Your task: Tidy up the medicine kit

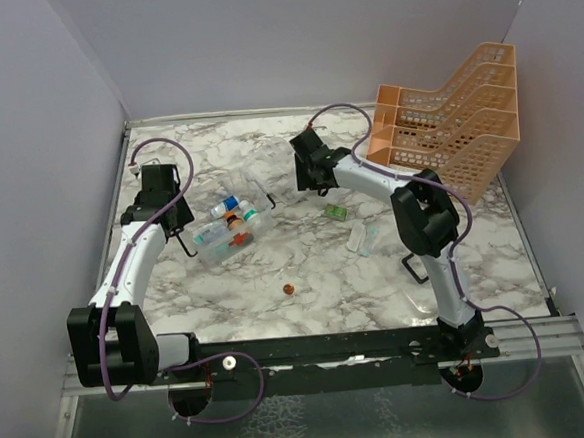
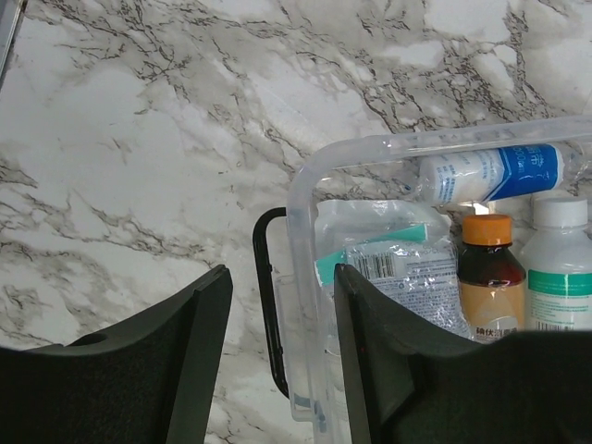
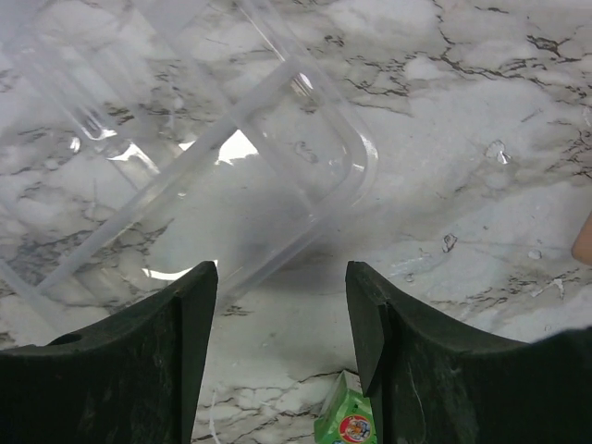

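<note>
The medicine kit (image 1: 223, 239) is a clear plastic box on the marble table, its clear lid (image 1: 255, 186) thrown open behind it. In the left wrist view it holds a lying blue-and-white bottle (image 2: 490, 174), a brown bottle with an orange cap (image 2: 488, 277), a white bottle (image 2: 560, 268) and a sachet (image 2: 407, 268). My left gripper (image 2: 282, 347) stands open astride the box's end wall and black handle (image 2: 264, 305), with a gap on the handle side. My right gripper (image 3: 282, 342) is open and empty just short of a clear divided tray, near a green carton (image 3: 347, 421).
An orange mesh tiered rack (image 1: 455, 117) stands at the back right. A green carton (image 1: 336, 212), clear packets (image 1: 361, 237), a small orange ball (image 1: 288, 289) and a loose black handle (image 1: 414, 269) lie on the table right of the box.
</note>
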Controlling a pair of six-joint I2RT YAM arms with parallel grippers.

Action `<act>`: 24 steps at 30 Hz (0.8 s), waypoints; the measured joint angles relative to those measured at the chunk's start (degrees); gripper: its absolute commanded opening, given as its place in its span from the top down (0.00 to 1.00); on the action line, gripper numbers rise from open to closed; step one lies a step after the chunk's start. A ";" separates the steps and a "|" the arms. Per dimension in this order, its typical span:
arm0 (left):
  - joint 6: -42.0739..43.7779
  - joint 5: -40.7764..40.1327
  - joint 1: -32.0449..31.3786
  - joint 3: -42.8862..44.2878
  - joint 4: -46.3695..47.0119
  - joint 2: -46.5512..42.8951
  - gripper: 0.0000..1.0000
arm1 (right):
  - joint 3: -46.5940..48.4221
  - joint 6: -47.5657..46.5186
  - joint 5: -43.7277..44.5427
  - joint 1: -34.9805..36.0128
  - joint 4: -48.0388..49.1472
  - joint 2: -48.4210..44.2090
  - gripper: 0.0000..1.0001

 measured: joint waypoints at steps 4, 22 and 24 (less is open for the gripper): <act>0.28 1.38 0.02 0.00 -0.02 -0.02 0.44 | 0.24 1.73 1.03 -0.20 -1.57 1.20 0.41; 2.10 7.63 0.04 6.99 -2.62 -1.62 0.35 | -13.31 13.79 -1.70 -0.26 -9.75 -7.85 0.42; 2.25 8.52 0.04 7.72 -3.30 -1.97 0.35 | -15.10 14.10 -2.60 -0.26 -10.05 -9.29 0.41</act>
